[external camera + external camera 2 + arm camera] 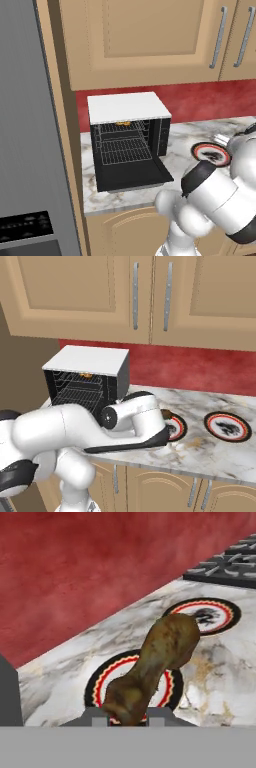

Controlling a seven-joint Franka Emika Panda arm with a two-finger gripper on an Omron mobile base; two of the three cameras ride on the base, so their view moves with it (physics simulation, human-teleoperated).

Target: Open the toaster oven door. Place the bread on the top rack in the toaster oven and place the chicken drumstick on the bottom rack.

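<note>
Gripper [125,716] fingertips mostly cut off at the hand view's edge; it grasps the chicken drumstick [160,657], which juts forward over a plate [102,679].

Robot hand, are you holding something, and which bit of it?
Yes: the gripper is shut on the brown, elongated chicken drumstick, pinching its narrow end; the fat end points away.

You have a marbled white surface [210,453] running below the red back wall. On it stands the toaster oven [127,107] at the left end, its door [132,175] folded down flat over the surface's front part. To the oven's right lie two round plates with red and black rims, one [176,427] near the oven and the other [227,426] well apart from it.
</note>
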